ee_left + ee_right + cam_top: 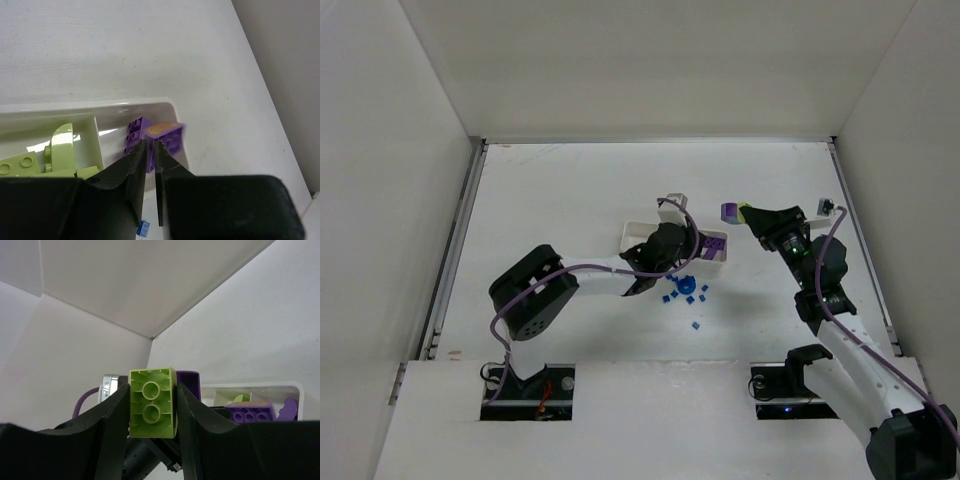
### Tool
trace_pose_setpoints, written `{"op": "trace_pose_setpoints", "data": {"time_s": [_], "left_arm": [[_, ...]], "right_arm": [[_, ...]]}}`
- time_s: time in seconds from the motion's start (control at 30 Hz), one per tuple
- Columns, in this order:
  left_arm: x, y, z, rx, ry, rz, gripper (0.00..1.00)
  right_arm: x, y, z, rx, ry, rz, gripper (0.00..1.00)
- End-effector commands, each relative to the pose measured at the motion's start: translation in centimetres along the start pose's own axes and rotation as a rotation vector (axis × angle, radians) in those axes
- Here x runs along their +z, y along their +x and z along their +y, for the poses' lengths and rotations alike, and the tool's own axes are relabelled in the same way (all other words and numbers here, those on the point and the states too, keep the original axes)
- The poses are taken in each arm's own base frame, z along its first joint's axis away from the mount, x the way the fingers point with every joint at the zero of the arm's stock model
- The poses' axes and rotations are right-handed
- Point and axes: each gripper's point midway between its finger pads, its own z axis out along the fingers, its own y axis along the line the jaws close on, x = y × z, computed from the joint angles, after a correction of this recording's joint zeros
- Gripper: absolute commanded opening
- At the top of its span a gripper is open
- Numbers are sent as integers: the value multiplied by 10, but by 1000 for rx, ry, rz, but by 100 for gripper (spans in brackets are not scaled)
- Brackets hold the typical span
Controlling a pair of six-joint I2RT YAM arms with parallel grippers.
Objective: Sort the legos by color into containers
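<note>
**A:** Where is the lime-green brick (152,412) held?
**B:** It is clamped between the fingers of the right claw (152,390), right of the tray (632,226), with a purple block (190,382) just behind.
**A:** And the left claw (150,147)?
**B:** It is nearly closed, with nothing seen between its fingers, and it is held over the tray's end compartment. Purple bricks (155,132) lie just beyond its tips.

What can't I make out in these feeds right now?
Top view: the left claw covers the tray's middle.
Top view: the blue cubes are too small to count.
Right wrist: the green brick and right claw hide most of the purple piece behind.
Left wrist: claw body hides the tray's near side.
</note>
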Motion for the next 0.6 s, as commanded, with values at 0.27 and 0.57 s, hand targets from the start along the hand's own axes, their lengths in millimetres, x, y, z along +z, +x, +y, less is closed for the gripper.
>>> {"op": "trace_pose_setpoints", "data": {"time_s": [0.27, 0.57], "left_arm": [[-5, -31, -12, -3, 7, -80, 24], [-90, -85, -30, -104, 150, -233, 49]], "right_arm": [[0, -2, 7, -25, -41, -1, 26], [5, 23, -2, -2, -21, 64, 26]]}}
